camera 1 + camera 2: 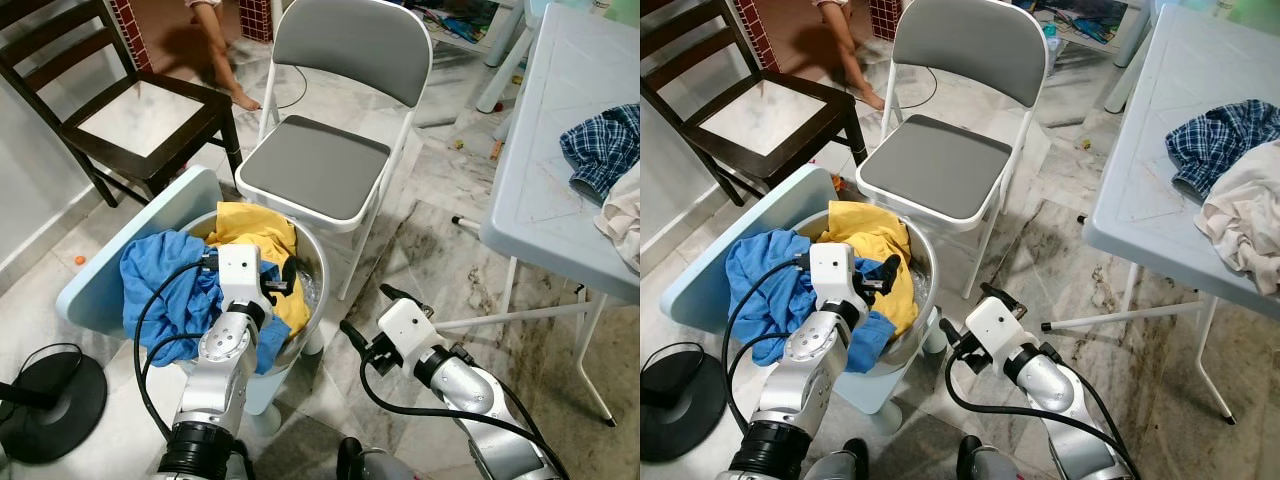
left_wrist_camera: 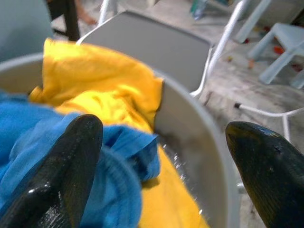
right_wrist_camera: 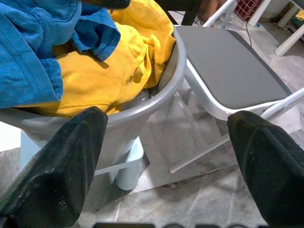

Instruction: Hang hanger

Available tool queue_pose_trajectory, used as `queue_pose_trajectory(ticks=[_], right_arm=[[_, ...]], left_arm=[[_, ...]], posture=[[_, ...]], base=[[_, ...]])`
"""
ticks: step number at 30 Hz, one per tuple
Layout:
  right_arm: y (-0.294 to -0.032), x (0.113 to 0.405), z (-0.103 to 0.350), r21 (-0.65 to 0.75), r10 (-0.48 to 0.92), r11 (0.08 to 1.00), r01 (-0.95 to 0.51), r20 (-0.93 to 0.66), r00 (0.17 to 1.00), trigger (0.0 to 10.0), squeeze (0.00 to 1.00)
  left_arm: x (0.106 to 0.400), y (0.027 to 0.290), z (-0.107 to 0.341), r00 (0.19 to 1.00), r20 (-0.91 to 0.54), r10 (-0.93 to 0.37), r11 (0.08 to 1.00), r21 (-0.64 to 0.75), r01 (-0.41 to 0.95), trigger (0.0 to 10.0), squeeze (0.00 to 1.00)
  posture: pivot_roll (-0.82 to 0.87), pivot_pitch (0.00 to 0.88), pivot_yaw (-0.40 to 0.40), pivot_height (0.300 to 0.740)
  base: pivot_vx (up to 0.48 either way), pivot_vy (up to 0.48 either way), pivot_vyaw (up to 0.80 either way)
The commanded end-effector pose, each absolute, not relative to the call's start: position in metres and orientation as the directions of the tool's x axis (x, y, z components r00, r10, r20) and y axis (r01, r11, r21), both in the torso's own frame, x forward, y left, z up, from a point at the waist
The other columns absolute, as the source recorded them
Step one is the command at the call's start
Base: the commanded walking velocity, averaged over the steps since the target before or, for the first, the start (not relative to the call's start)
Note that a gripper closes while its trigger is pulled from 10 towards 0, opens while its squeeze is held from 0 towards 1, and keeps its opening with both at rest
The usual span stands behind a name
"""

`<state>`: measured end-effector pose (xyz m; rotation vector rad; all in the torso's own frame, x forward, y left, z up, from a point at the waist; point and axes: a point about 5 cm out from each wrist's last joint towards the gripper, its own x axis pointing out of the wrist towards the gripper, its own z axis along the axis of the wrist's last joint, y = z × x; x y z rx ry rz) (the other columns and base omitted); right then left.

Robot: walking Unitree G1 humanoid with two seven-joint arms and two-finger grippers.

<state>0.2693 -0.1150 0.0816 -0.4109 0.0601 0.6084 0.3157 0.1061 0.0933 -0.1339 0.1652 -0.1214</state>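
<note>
A grey basin (image 1: 318, 268) stands on a low light-blue stool (image 1: 100, 270), holding a yellow garment (image 1: 255, 232) and a blue garment (image 1: 160, 285). My left gripper (image 1: 283, 278) hovers open over the basin, above where the blue cloth (image 2: 128, 156) meets the yellow cloth (image 2: 109, 90), with nothing between its fingers (image 2: 71, 166). Just right of the basin's outer wall (image 3: 142, 111), my right gripper (image 1: 363, 307) is high over the floor, open and empty.
A grey folding chair (image 1: 320, 160) stands right behind the basin. At the far left is a dark wooden chair (image 1: 140, 110). The pale blue table (image 1: 540, 170) on the right carries a plaid shirt (image 1: 605, 145) and a cream cloth (image 1: 625, 215). A person's leg (image 1: 222, 55) shows at the back.
</note>
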Motion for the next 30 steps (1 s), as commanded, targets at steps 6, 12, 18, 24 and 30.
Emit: queue_pose_trajectory(ticks=[6,12,18,24,30], right_arm=[[-0.115,0.267,0.079,-0.352,0.549,0.737,-0.577,-0.187,0.815,10.0,0.00],[-0.114,0.267,0.079,-0.349,0.551,0.737,-0.580,-0.187,0.813,10.0,0.00],[-0.113,0.265,0.078,-0.345,0.553,0.737,-0.582,-0.187,0.812,10.0,0.00],[-0.112,0.265,0.077,-0.342,0.555,0.736,-0.584,-0.189,0.810,10.0,0.00],[-0.111,0.264,0.077,-0.342,0.554,0.737,-0.583,-0.189,0.811,10.0,0.00]], left_arm=[[0.317,0.120,0.090,0.974,-0.223,-0.038,0.990,-0.142,0.006,10.0,0.00],[0.324,0.124,0.087,0.964,-0.265,-0.008,0.982,-0.184,-0.042,10.0,0.00],[0.342,0.133,0.089,0.955,-0.295,0.032,0.968,-0.230,-0.103,4.7,0.00],[0.351,0.135,0.092,0.948,-0.316,0.024,0.956,-0.269,-0.114,0.0,0.00],[0.352,0.138,0.085,0.937,-0.348,0.032,0.949,-0.283,-0.138,0.0,0.00]], posture=[[0.13,0.262,-0.056,0.740],[0.12,0.263,-0.054,0.740],[0.11,0.261,-0.055,0.740],[0.11,0.259,-0.054,0.740],[0.11,0.260,-0.051,0.740]], base=[[0.000,0.000,0.00],[0.000,0.000,0.00],[0.000,0.000,0.00],[0.000,0.000,0.00],[0.000,0.000,0.00]])
